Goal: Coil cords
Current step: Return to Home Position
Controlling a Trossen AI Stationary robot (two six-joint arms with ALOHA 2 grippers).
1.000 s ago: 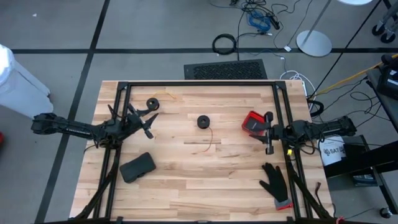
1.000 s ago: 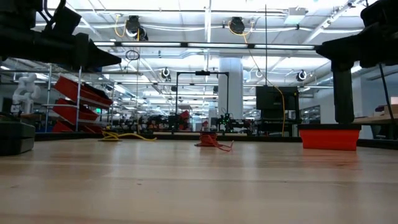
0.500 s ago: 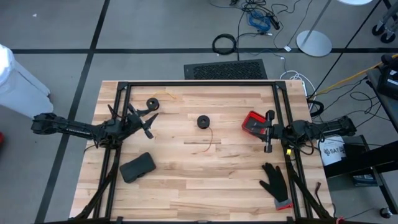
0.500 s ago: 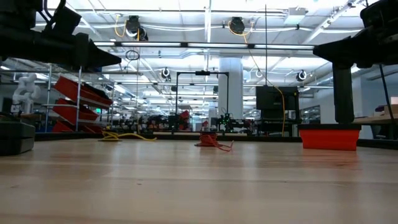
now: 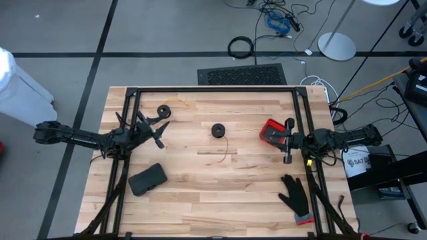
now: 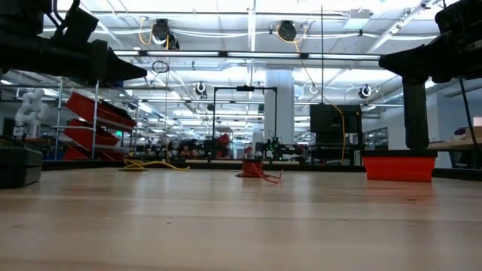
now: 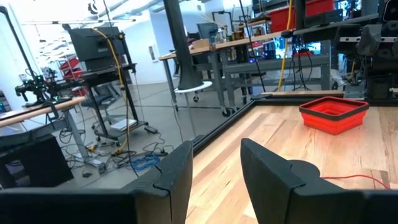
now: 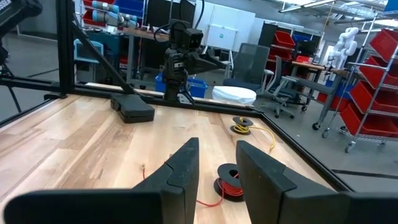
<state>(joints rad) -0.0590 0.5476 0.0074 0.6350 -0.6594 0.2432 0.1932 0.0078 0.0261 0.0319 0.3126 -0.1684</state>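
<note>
Both tools are empty: left tool (image 7: 216,148) and right tool (image 8: 217,146) are each narrowly parted, facing across the desk (image 5: 220,193). It is smooth bare wood with workshop clutter beyond. The red cord (image 5: 218,131) lies between the tools, its tail loose. The yellow-tan cord (image 5: 164,111) lies beside the left tool. I judge both light and limp; grip at the spool rim.

We see a red cord (image 6: 257,172) on one black spool (image 5: 218,131), a yellow-tan cord (image 6: 152,163) by another black spool (image 5: 164,111), a red tray (image 5: 273,133), a black glove (image 5: 294,193) (red at its cuff), and a pale table (image 5: 220,193) of wood-grain planks.
</note>
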